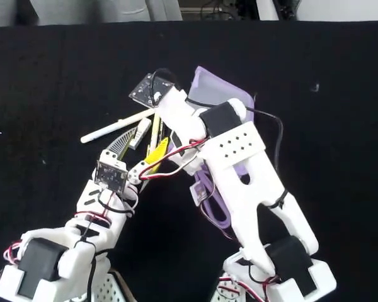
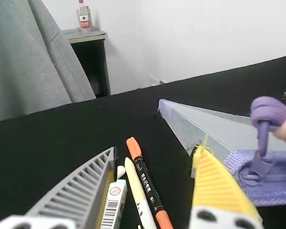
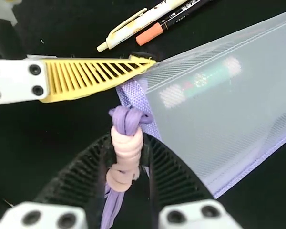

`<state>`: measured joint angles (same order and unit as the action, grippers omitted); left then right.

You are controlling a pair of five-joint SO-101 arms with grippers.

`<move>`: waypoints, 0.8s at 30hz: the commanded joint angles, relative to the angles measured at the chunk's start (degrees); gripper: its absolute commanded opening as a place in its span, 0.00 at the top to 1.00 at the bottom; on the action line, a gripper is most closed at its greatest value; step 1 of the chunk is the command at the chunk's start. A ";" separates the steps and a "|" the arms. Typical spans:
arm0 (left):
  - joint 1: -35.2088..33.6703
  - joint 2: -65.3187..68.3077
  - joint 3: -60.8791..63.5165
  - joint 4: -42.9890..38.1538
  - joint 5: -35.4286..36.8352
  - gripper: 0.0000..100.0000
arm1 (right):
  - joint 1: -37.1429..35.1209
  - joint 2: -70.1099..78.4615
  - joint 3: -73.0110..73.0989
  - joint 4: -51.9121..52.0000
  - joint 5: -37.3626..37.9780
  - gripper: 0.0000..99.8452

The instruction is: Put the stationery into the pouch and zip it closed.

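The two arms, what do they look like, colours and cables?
Both are white plastic with black motors. The left arm has red, black and white wires and ribbed fingers, one grey, one yellow. The right arm carries a black cable and black ribbed fingers.

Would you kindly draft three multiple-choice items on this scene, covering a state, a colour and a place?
1. What is the right claw doing?
A. Standing open
B. Shut on the purple-and-pink knotted cord of the lilac mesh pouch
C. Shut on a pencil

2. Which colour is the left claw's finger nearest the pouch?
A. Red
B. Yellow
C. Green

3. Where does the orange-capped black marker lie?
A. Inside the pouch
B. In the right claw
C. On the black table, between the left claw's fingers

Answers: 1 B, it clamps the cord in the right wrist view. 2 B, that finger at the pouch's corner is yellow. 3 C, the left wrist view shows it there.
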<state>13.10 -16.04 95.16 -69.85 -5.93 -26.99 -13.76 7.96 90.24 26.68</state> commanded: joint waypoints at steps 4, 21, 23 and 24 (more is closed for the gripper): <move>0.75 -0.88 1.36 -1.14 -0.53 0.73 | 1.85 -2.59 -2.86 -1.05 1.41 0.99; 1.19 -0.88 1.36 -1.14 -0.26 0.73 | 5.01 2.42 -3.03 -6.77 4.13 0.99; 1.19 -0.97 1.36 -1.32 -0.18 0.73 | 5.19 2.68 -2.77 -8.26 4.13 0.99; 1.19 -0.97 1.36 -1.32 -0.18 0.73 | 5.19 2.68 -2.68 -8.62 4.13 0.99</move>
<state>13.63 -16.04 95.16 -69.85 -5.93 -22.95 -10.77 7.96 83.82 30.29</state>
